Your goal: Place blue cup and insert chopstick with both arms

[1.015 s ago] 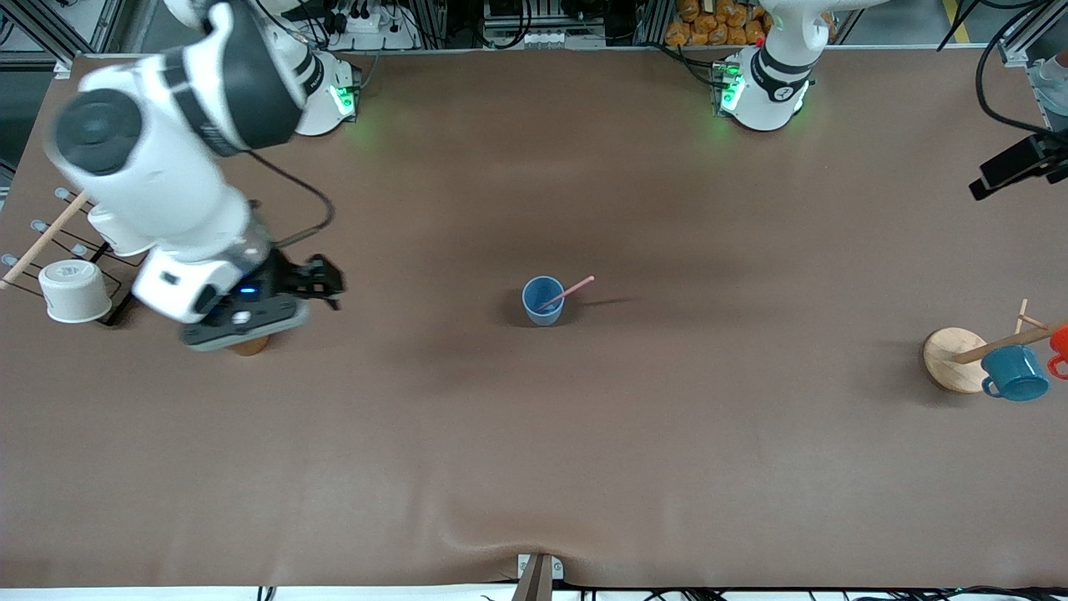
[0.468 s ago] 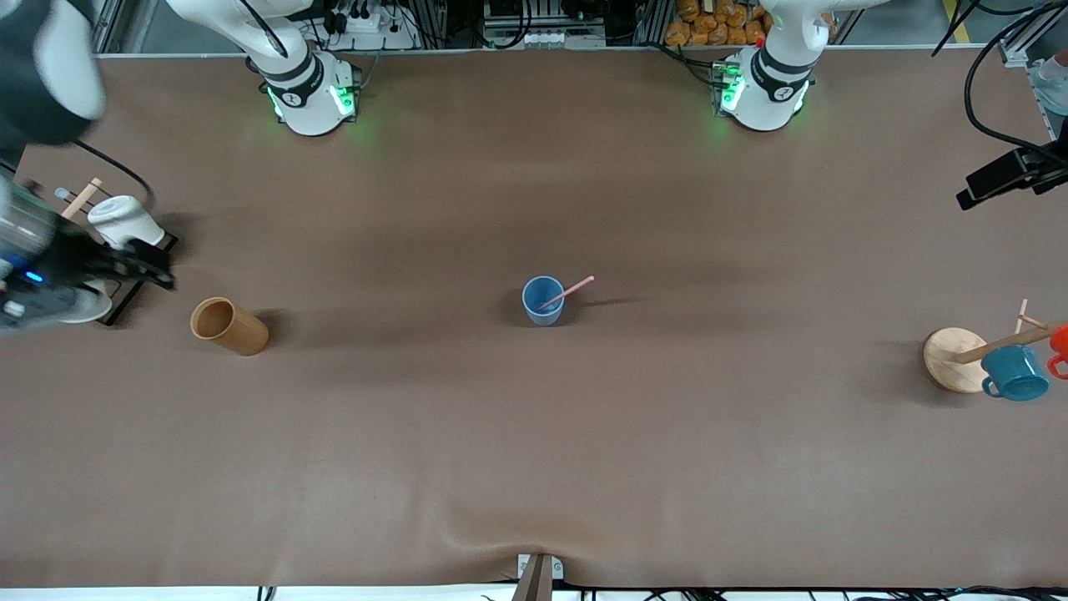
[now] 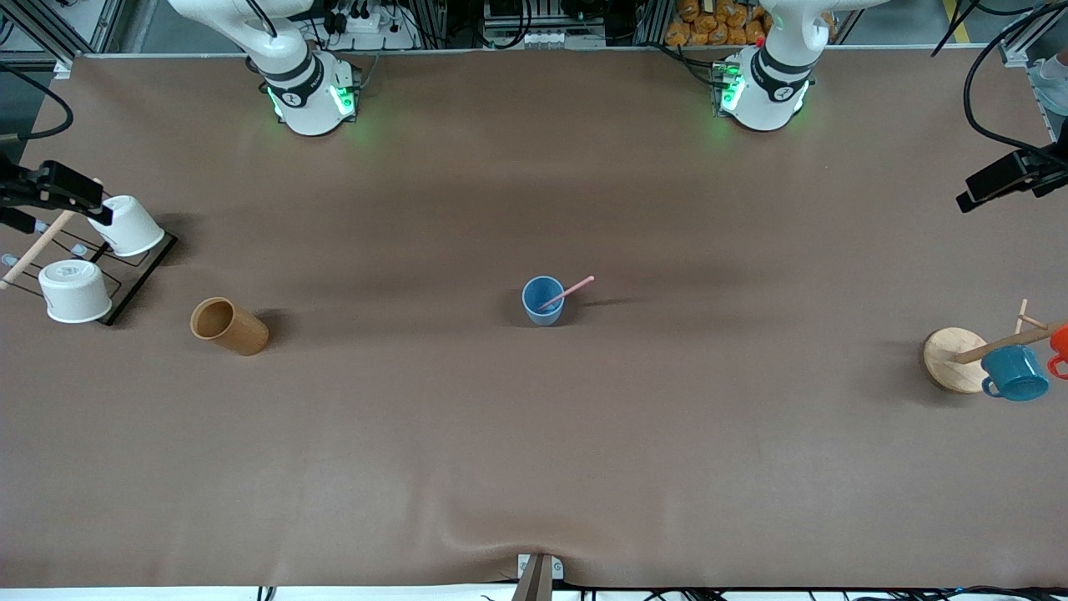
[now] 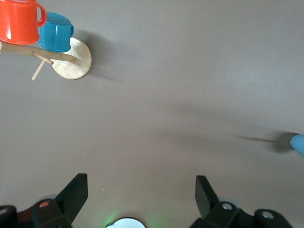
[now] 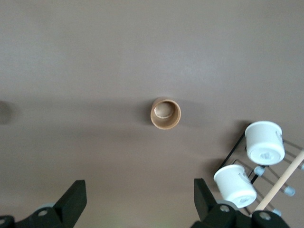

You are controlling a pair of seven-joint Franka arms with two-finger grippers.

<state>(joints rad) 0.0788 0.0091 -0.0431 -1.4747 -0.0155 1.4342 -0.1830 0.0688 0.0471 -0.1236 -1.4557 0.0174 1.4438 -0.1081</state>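
The blue cup (image 3: 543, 300) stands upright in the middle of the table. The pale-pink chopstick (image 3: 572, 290) stands in it, leaning toward the left arm's end. A sliver of the cup shows in the left wrist view (image 4: 298, 143). My left gripper (image 4: 139, 191) is open and empty, high over the left arm's end of the table; its black hand shows in the front view (image 3: 1001, 179). My right gripper (image 5: 139, 194) is open and empty, high over the right arm's end; its hand shows in the front view (image 3: 52, 187). Neither gripper is near the cup.
A brown wooden cup (image 3: 229, 325) stands toward the right arm's end, also in the right wrist view (image 5: 166, 114). Beside it, a wire rack (image 3: 138, 275) holds two white cups (image 3: 75, 290). A wooden mug tree (image 3: 954, 359) with a teal mug (image 3: 1015, 373) and an orange mug (image 4: 18, 21) stands at the left arm's end.
My right arm has swung up and away from over the brown cup to the table's end, uncovering that cup. The blue cup, the chopstick and the left arm have hardly moved.
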